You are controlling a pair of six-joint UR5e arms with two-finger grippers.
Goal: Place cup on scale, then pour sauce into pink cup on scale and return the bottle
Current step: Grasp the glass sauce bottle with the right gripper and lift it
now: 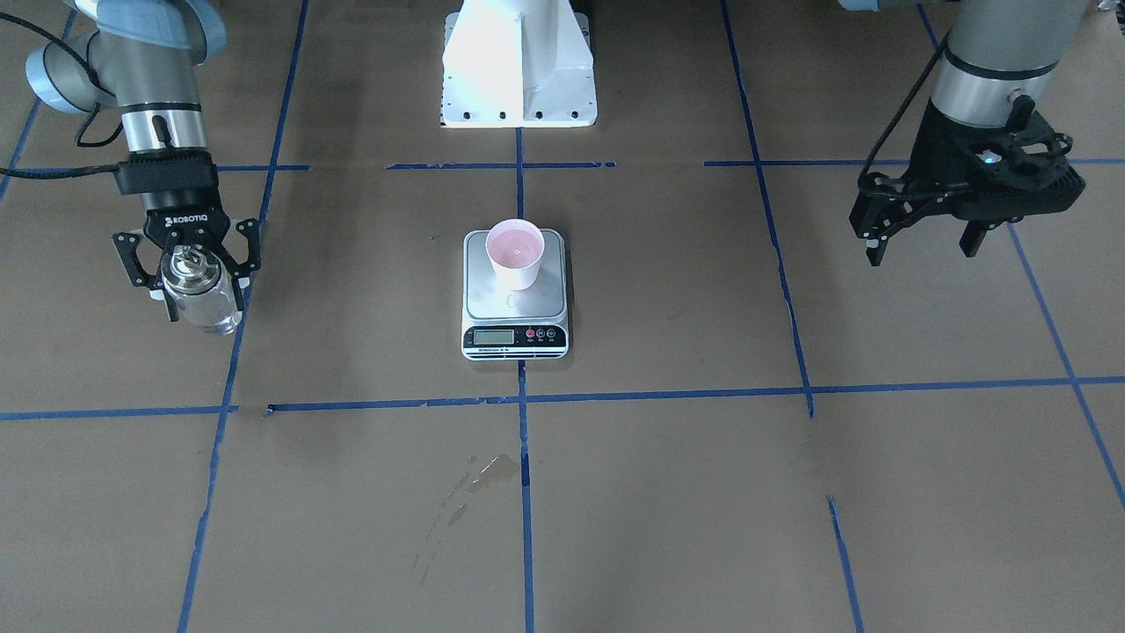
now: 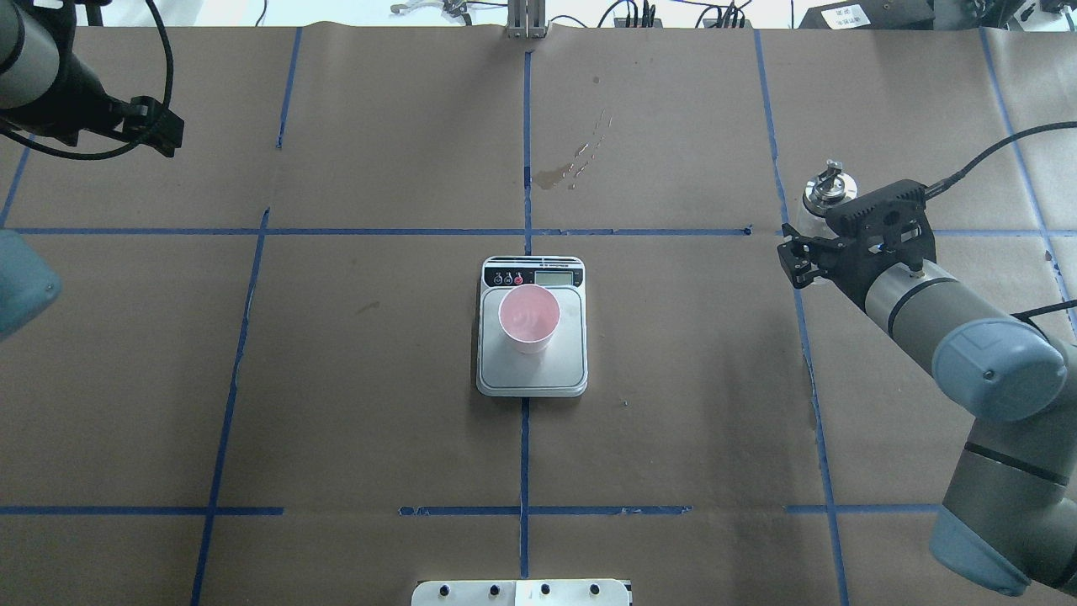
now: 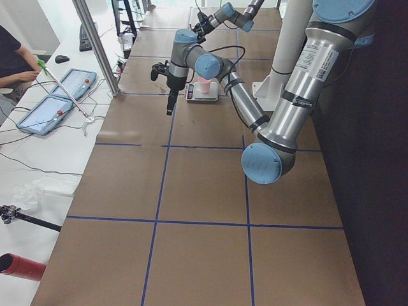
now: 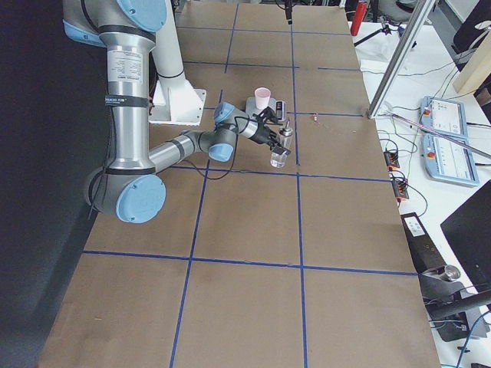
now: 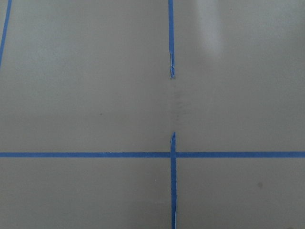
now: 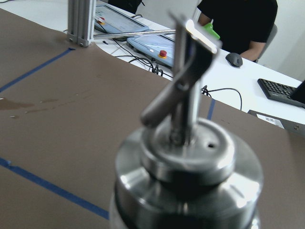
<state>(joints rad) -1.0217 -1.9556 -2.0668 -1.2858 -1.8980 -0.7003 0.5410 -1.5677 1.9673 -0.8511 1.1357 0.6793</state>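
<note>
Space shows between the fingers of the left tool (image 1: 923,244), which hangs empty above the table (image 2: 336,379), well off to the left of the scale (image 2: 565,364) and out past its display end; its wrist camera takes in only brown paper and a crossing of blue tape (image 5: 172,154). The scale lies flat on the middle of the table, straddling a line of that tape, with its display (image 2: 558,278) and small round buttons (image 2: 507,279) at the end away from the robot. The cup (image 2: 529,318) stands upright on the steel platform, nearer the display end than the robot's end, with bare metal showing on both sides of it. Its pink inside faces up with a faint sheen, and whether liquid lies in it cannot be told. Beyond the display end, a little to the right, a dark stain (image 2: 572,168) marks the paper. Well to the right of the scale, the right tool (image 1: 189,268) is clamped on the bottle (image 1: 202,294), a finger on either side of the clear glass just under the metal collar (image 6: 190,176). The bottle is upright with its spout (image 6: 190,71) on top, and whether its base touches the table is unclear. Past the spout, the right wrist view catches a person (image 6: 238,19) in a black top at a white desk.
</note>
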